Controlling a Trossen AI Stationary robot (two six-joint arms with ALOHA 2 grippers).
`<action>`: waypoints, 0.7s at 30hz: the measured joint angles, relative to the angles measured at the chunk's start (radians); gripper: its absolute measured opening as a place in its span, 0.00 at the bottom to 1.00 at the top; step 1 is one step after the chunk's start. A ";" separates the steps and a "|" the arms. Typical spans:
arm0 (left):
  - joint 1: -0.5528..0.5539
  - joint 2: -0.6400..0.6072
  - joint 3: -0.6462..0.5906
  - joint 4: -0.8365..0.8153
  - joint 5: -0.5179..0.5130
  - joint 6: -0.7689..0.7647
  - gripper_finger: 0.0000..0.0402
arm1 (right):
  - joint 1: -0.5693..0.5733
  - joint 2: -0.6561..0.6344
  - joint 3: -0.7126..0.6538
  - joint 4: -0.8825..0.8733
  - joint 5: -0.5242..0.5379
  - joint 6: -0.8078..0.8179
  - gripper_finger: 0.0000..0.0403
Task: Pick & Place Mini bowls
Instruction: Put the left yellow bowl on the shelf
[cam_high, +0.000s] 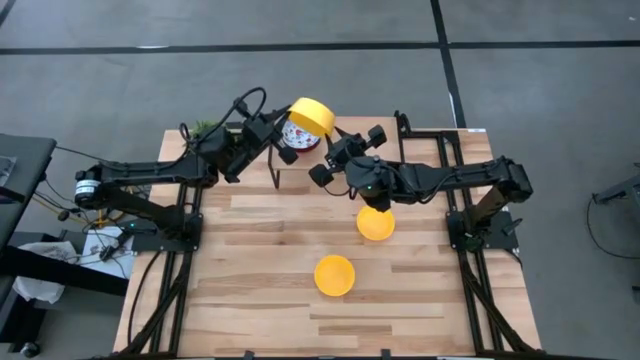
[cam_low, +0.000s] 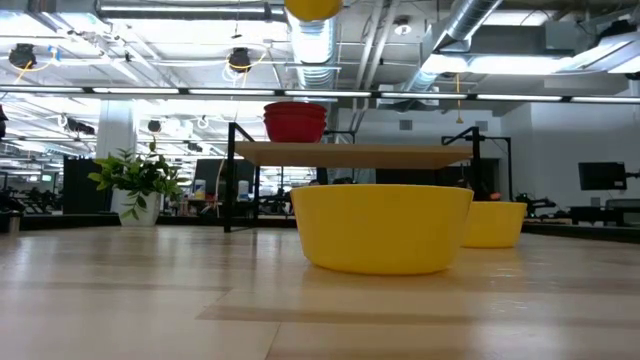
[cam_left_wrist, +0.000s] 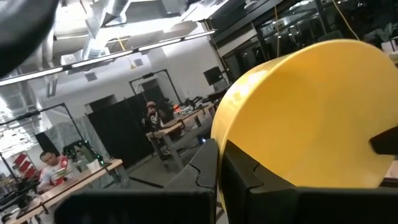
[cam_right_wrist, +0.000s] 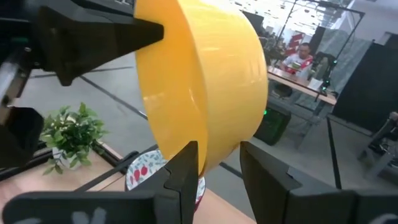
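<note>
one yellow bowl (cam_high: 311, 116) is up in the air over the back of the table (cam_high: 260, 300), tipped on its side. both arms are at it. the left gripper (cam_high: 275, 133) has its fingers pinched on the bowl's wall, and the right gripper (cam_right_wrist: 214, 165) grips the rim from the other side — one finger in, one out. under the bowl, white bowls with flowers (cam_high: 296, 138) sit on a small shelf (cam_low: 350, 154). two more yellow bowls rest on the table — one near the middle (cam_high: 376, 223), one closer to the front (cam_high: 334, 275). a green plant (cam_low: 140, 180) stands at the back left.
</note>
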 joint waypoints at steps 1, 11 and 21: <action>0.000 0.000 0.000 0.000 0.001 0.000 0.01 | 0.000 0.000 0.000 0.000 0.008 0.000 0.27; 0.000 0.000 0.000 -0.027 -0.001 -0.033 0.01 | 0.000 0.000 0.000 0.000 0.051 -0.006 0.13; 0.000 -0.001 -0.024 -0.040 0.008 -0.103 0.02 | 0.000 -0.002 0.000 0.003 0.105 -0.020 0.01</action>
